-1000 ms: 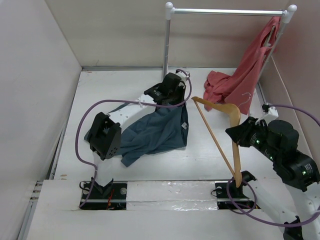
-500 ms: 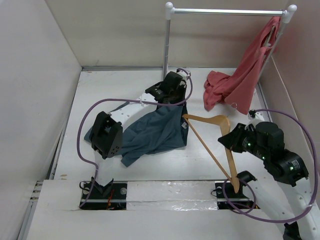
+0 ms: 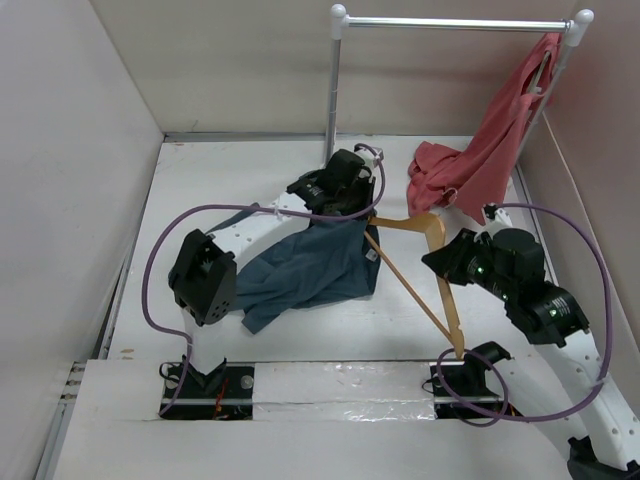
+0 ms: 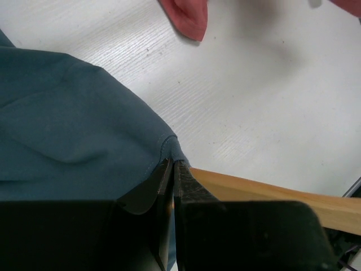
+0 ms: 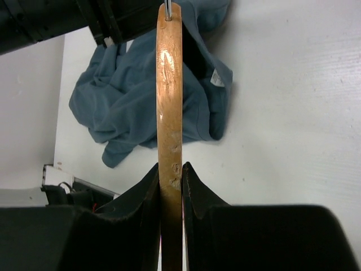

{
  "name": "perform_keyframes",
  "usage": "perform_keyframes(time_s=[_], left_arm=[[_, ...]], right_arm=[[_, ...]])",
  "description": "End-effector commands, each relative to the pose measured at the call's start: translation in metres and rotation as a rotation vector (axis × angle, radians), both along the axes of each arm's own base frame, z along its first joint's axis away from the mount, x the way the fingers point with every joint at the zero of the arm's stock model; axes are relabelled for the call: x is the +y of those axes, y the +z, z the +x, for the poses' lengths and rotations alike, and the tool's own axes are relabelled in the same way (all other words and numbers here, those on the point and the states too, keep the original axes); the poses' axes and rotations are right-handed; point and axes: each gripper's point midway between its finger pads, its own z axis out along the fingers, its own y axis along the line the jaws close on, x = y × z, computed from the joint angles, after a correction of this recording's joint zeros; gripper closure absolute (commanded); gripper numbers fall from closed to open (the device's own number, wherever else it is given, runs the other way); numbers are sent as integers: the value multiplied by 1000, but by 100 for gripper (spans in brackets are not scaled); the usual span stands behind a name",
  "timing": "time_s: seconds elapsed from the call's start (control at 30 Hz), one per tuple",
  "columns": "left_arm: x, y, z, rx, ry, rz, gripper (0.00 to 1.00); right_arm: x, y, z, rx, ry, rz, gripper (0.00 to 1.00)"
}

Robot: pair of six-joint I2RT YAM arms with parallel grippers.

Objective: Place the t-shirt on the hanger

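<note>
The slate-blue t-shirt (image 3: 310, 265) lies crumpled on the white table at centre-left. My left gripper (image 3: 345, 205) is shut on its upper right hem and holds that edge lifted; in the left wrist view the jaws (image 4: 173, 162) pinch the cloth (image 4: 67, 130). My right gripper (image 3: 440, 262) is shut on one arm of the tan wooden hanger (image 3: 447, 300). The hanger's far end reaches the t-shirt's right edge, next to the left gripper. The right wrist view shows the hanger (image 5: 169, 84) edge-on between the jaws (image 5: 170, 169), over the t-shirt (image 5: 135, 107). The hanger (image 4: 265, 192) passes just under the left jaws.
A coral-red garment (image 3: 480, 160) hangs from the white metal rail (image 3: 450, 22) at the back right and pools on the table; its tip shows in the left wrist view (image 4: 186, 14). The rail's post (image 3: 332, 90) stands behind the left gripper. Walls close in the left, back and right.
My right gripper has carried the hanger left and away from me, so its far end now meets the t-shirt's edge by the left gripper. The left gripper has barely moved.
</note>
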Motion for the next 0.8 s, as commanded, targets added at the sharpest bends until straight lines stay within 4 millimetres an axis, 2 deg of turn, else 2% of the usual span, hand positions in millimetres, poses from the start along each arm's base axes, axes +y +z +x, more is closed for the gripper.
perform_keyframes(time_s=[0.0,0.2,0.5,0.57,0.6,0.77], left_arm=[[-3,59,-5,-69,-12,-121,100],[-6,93,-14,-82,-29,-201,100],[-7,142,-32,-80,-58,-322,100],[-7,149,-36,-73,-65,-339,100],[-7,153,-38,-72,-70,-348,100],[-4,171,-45,-79,-76,-386,100]], right_arm=[[8,37,26,-167,-30,61,100],[7,38,49,-225,-87,37,100],[41,33,79,-287,-76,45,100],[53,37,84,-305,-70,53,100],[52,46,89,-345,-106,57,100],[61,66,107,-442,-174,74,100]])
